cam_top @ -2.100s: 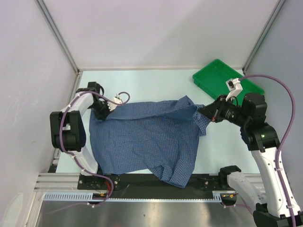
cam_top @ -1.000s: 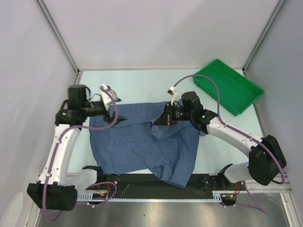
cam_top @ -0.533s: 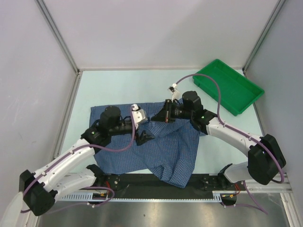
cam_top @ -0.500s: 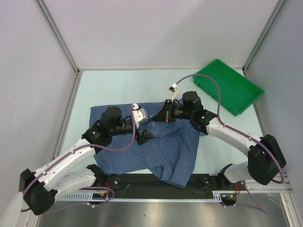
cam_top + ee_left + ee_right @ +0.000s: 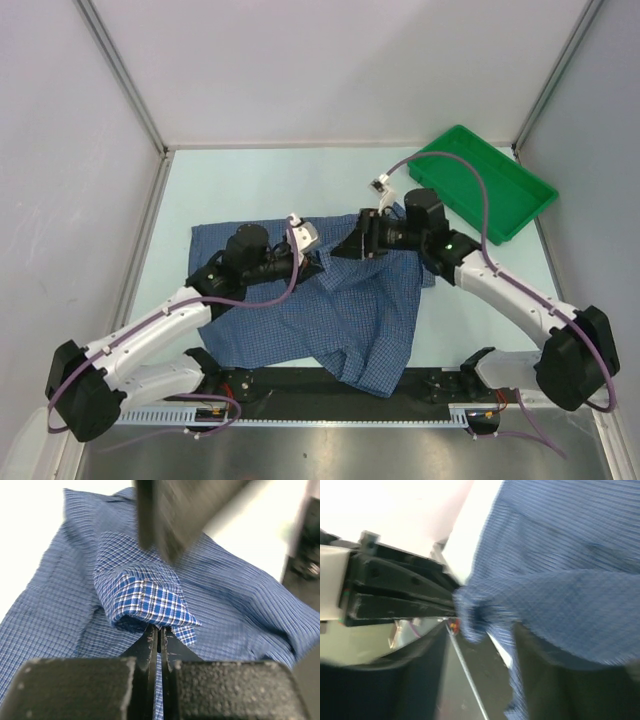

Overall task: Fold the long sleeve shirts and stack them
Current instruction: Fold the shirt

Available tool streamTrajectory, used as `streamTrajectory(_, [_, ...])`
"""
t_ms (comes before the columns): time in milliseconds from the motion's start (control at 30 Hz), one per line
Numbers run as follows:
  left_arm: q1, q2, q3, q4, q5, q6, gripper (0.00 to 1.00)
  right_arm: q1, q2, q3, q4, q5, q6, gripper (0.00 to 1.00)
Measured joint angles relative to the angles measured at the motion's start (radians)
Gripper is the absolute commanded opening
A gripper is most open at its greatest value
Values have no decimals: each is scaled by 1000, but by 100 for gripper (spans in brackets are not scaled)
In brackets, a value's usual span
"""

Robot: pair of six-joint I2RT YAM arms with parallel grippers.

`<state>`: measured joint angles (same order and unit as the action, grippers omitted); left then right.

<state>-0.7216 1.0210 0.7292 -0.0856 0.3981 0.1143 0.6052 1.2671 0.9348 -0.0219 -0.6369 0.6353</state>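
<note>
One blue checked shirt [image 5: 350,320] lies rumpled on the table [image 5: 260,185]. Its longer spread runs left to right, and a loose corner trails over the near edge. Which way the collar points I cannot tell. Overhead, both arms meet above the cloth's far middle, but the fingers are too small to read there. The left wrist view settles its side — the left jaws are pressed together on a turned-back fold [image 5: 150,602] of the shirt. The right wrist view, though blurred, shows the right jaws parted, with cloth hanging between them. Only the overhead view shows the green tray [image 5: 500,200] — well apart, at the far right corner.
</note>
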Motion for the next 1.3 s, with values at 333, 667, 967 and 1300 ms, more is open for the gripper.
streamTrajectory(333, [-55, -34, 16, -296, 355, 359, 1, -406, 3, 95, -345, -69, -341, 72])
streamTrajectory(667, [-111, 66, 74, -636, 446, 740, 0, -475, 387, 208, -361, 105, -468, 66])
streamTrajectory(967, [-120, 73, 118, -850, 466, 956, 0, -476, 586, 370, -276, 180, -450, 67])
streamTrajectory(1300, [-121, 79, 132, -969, 471, 1062, 0, -479, 682, 415, -245, 239, -432, 42])
